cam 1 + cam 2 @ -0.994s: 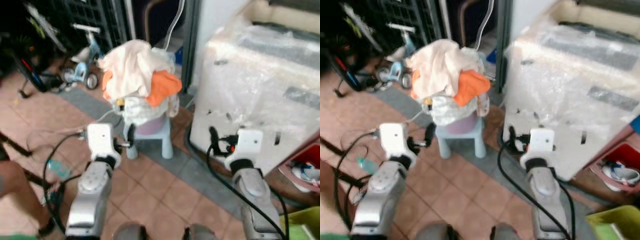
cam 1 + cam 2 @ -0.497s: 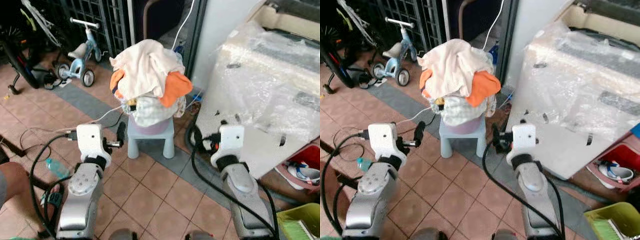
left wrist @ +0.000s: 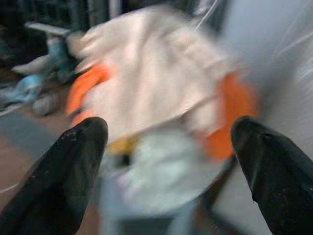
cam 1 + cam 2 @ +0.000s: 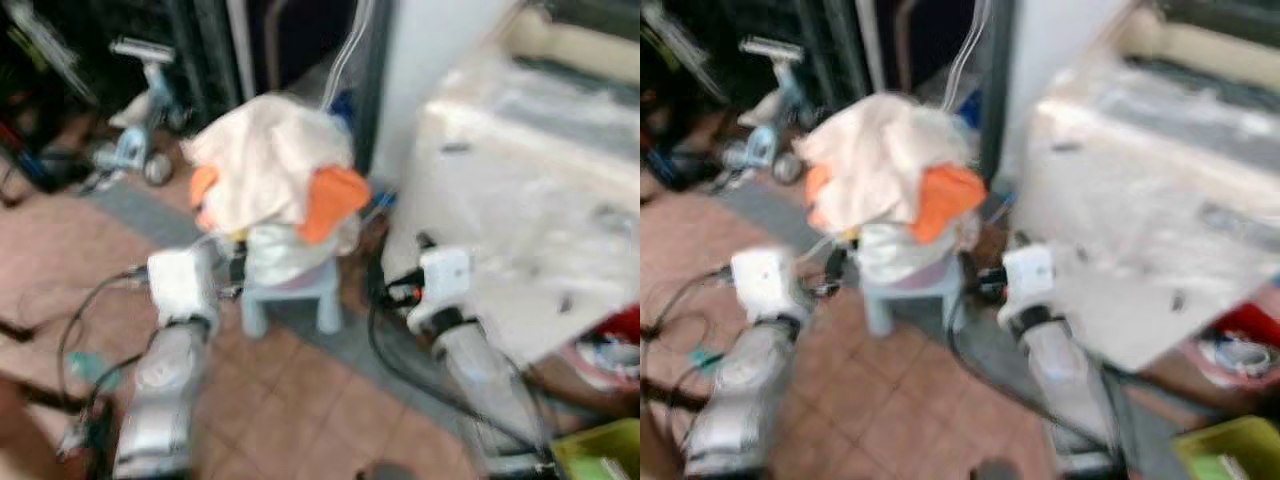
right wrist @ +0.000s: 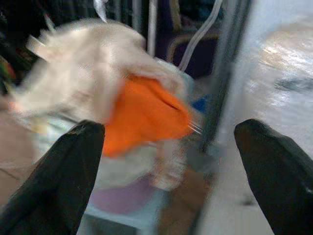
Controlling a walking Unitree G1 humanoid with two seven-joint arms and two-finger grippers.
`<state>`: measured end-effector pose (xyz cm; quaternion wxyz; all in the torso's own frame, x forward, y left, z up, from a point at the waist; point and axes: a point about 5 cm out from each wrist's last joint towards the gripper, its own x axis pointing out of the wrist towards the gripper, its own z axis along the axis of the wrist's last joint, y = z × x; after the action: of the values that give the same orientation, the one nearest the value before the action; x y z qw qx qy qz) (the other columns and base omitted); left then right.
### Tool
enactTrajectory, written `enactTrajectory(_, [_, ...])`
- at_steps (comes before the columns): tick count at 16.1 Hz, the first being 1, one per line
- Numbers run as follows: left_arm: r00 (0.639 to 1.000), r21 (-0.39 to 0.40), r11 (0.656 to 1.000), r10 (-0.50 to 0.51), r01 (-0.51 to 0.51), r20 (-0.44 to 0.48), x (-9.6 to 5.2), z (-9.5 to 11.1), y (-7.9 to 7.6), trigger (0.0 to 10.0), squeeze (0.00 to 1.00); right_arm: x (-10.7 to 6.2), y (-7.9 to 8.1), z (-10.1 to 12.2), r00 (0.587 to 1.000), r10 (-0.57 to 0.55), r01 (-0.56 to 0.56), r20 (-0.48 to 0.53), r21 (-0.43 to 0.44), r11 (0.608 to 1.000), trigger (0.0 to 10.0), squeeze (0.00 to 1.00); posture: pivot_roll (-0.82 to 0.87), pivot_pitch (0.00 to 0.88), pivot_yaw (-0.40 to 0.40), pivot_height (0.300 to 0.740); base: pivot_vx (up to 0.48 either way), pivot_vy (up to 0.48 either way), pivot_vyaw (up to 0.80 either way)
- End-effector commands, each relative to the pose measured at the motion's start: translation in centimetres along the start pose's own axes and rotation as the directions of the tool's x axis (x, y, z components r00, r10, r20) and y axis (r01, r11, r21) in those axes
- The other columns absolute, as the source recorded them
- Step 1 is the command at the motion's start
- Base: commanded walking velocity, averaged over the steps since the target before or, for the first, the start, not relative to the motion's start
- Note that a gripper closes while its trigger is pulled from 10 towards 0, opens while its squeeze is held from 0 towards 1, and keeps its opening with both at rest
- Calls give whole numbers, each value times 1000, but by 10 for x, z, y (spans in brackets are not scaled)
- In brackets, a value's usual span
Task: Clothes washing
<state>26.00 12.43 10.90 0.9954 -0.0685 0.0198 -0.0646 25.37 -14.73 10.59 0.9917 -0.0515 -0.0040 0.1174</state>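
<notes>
So the pile of clothes [image 4: 268,178] is heaped in a tub on one little blue stool [image 4: 290,295], sitting on the tiled floor [image 4: 300,400] just left of the plastic-wrapped washing machine [image 4: 530,190]. Mostly cream fabric with two orange bits poking out, one on each side, and a pale checked piece underneath.

Compared to half a second back, the whole view has gone blurry and slid a bit, so that's the camera moving, not the laundry. The pile sits on the stool same as before, and both arms are held out in front about as they were.

Left gripper [image 3: 166,142] has its two black fingers spread wide, nothing between them, pointed straight at the pile. Right gripper [image 5: 168,142] is the same deal, fingers wide apart and empty, aimed at the orange piece.

Further out: one small blue tricycle [image 4: 135,110] back left, one green bin [image 4: 600,450] at the bottom right corner, cables trailing on the floor.
</notes>
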Motion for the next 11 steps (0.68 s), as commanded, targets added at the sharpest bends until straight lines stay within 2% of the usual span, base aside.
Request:
enactTrajectory(1, [998,31,997,64,-64,-8,-6,-1,19,10000,0,8,15,12,997,52,-53,58,15,998,10000,0,-47,59,4,740,465,0,531])
enactTrajectory(3, [998,32,997,67,-66,-8,-6,-1,20,10000,0,9,14,12,997,60,-60,57,7,998,10000,0,-45,59,4,740,454,0,503])
enactTrajectory(5, [997,23,997,75,-74,-21,-7,-3,20,10000,0,11,13,9,997,64,-64,50,0,998,10000,0,-44,59,6,740,431,0,0])
enactTrajectory(11, [996,28,996,86,-85,-35,-6,-4,21,10000,0,18,15,8,993,100,-98,57,-42,994,10000,0,-33,60,7,740,351,327,0])
